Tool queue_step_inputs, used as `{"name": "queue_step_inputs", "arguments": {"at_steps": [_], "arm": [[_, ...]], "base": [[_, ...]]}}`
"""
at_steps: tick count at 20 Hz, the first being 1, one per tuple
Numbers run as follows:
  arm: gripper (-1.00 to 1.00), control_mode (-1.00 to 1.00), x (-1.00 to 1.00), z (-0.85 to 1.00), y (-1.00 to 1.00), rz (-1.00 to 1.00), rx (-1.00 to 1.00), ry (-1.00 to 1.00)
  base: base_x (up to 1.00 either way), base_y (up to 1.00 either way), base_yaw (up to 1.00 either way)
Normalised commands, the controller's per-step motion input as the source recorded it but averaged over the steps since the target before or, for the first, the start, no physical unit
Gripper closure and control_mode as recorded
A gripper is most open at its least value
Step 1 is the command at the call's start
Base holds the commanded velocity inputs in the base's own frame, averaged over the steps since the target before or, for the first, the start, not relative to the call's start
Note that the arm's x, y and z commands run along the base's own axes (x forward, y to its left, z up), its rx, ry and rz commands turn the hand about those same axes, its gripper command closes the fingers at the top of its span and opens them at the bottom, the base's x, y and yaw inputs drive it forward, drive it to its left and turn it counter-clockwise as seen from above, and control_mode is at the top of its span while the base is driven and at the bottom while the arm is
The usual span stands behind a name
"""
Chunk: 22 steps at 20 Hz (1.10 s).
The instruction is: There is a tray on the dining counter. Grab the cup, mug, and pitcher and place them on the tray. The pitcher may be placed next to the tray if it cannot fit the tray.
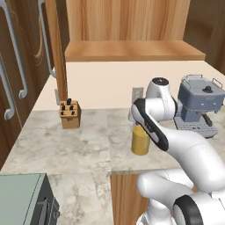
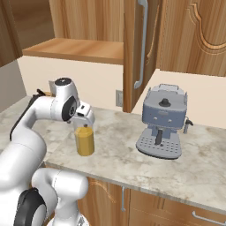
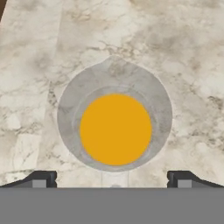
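Hand (image 3: pixel 114 183) is positioned directly above the pitcher (image 3: pixel 114 127), pointing straight down; its two dark fingertips (image 3: pixel 41 179) are seen wide apart at the bottom of the hand view, one on each side of the pitcher's round outline, and nothing is clamped between them. Contact between fingertips and glass cannot be told from these views.

From above, the pitcher is seen as a clear circular rim with a small pouring lip and a disc of orange liquid at its centre. In the left base view the pitcher (image 1: pixel 140 140) is seen upright on the marble-look worktop (image 1: pixel 70 140), near the front edge, partly hidden by the white arm. In the right base view the pitcher (image 2: pixel 84 140) stands upright just below the hand (image 2: pixel 84 125), close to the worktop's (image 2: pixel 123 154) front edge.

A grey-blue espresso machine (image 2: pixel 161 120) is noted on the same worktop, well apart from the pitcher, toward the right. A small wooden knife block (image 1: pixel 69 113) with dark handles is noted at the back of the worktop against the wall, to the left of the pitcher. Wooden cabinets with long metal handles (image 2: pixel 140 44) are seen above and beside the worktop.
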Motion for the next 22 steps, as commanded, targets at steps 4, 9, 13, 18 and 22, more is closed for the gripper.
{"name": "queue_step_inputs", "arguments": {"at_steps": [4, 9, 13, 18, 22], "arm": [[-1.00, -1.00, 0.00, -0.23, 0.00, 0.00, 0.00, 0.01], [-1.00, -1.00, 0.00, -0.21, 0.00, 0.00, 0.00, 0.01], [-1.00, -1.00, 0.00, -0.25, 0.00, 0.00, 0.00, 0.03], [-1.00, -1.00, 0.00, -0.29, 0.00, 0.00, 0.00, 0.05], [-1.00, -1.00, 0.00, -0.27, 0.00, 0.00, 0.00, 0.06]], "base": [[0.00, 0.00, 0.00], [0.00, 0.00, 0.00], [0.00, 0.00, 0.00], [0.00, 0.00, 0.00], [0.00, 0.00, 0.00]]}}
